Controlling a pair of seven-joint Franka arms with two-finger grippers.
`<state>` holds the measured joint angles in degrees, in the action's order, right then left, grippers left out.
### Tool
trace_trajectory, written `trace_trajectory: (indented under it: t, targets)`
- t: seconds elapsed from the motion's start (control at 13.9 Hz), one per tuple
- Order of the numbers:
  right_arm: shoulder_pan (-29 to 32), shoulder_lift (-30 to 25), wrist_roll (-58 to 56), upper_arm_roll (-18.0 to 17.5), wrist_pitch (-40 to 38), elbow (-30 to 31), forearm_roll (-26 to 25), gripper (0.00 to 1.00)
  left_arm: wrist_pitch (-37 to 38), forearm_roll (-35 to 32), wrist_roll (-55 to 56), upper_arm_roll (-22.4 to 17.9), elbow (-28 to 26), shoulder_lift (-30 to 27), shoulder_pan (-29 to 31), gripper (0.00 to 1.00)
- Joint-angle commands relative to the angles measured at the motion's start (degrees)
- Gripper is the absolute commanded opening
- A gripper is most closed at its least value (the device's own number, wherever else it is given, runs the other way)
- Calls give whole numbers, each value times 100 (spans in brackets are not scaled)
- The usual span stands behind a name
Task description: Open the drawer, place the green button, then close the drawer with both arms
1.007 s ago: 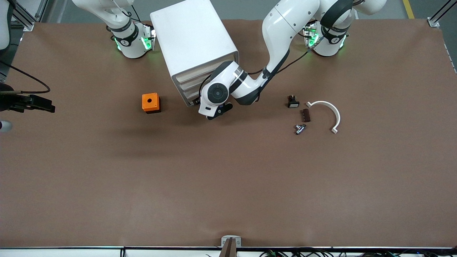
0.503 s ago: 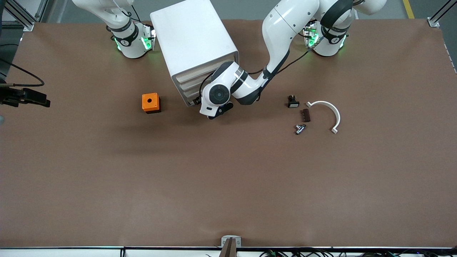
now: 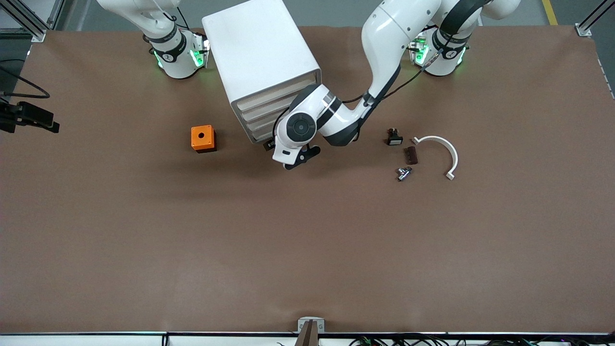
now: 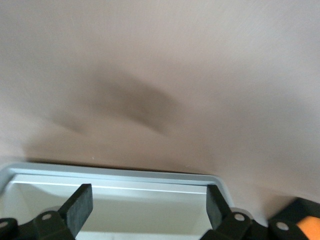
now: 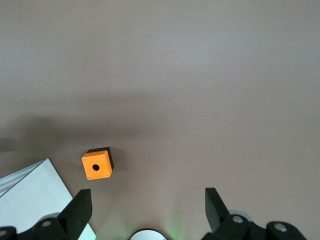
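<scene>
The white cabinet (image 3: pixel 262 53) stands between the two arm bases. The left arm's wrist (image 3: pixel 300 127) hangs in front of its lowest drawer (image 3: pixel 256 136) and hides the gripper there. In the left wrist view the drawer's rim (image 4: pixel 115 172) runs across just past the fingertips, with the pale tray floor under them. My left gripper (image 4: pixel 148 197) is open and clamps nothing. The button (image 3: pixel 403 173), tiny, with a metallic collar and dark body, lies on the table toward the left arm's end. My right gripper (image 5: pixel 147 200) is open and empty, high over its own end of the table.
An orange cube with a hole (image 3: pixel 202 138) sits beside the cabinet toward the right arm's end. Near the button lie a black switch with a white cap (image 3: pixel 395 137), a brown block (image 3: pixel 411 154) and a white curved bracket (image 3: pixel 439 151). My right gripper overhangs the table's end.
The left arm's wrist has shifted a little toward the front camera and toward its own end of the table. My right gripper at the table's end has drifted away from the front camera.
</scene>
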<state>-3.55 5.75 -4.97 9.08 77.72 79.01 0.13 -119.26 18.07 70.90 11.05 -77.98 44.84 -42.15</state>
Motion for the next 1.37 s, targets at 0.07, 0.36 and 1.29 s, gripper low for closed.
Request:
trace_trajectory:
  t: [0.07,0.36,1.29]
  targets:
    - [179,-618,-48,-56,121,694,127,100,945,-251,-154,-33,-164,-1027,583,99]
    - [188,-742,-48,-64,200,703,127,100,1939,-383,-732,-33,-156,-2021,1505,99]
    - [337,-900,-48,-108,551,870,136,100,3988,-1269,-4485,-24,-200,-3183,4169,99]
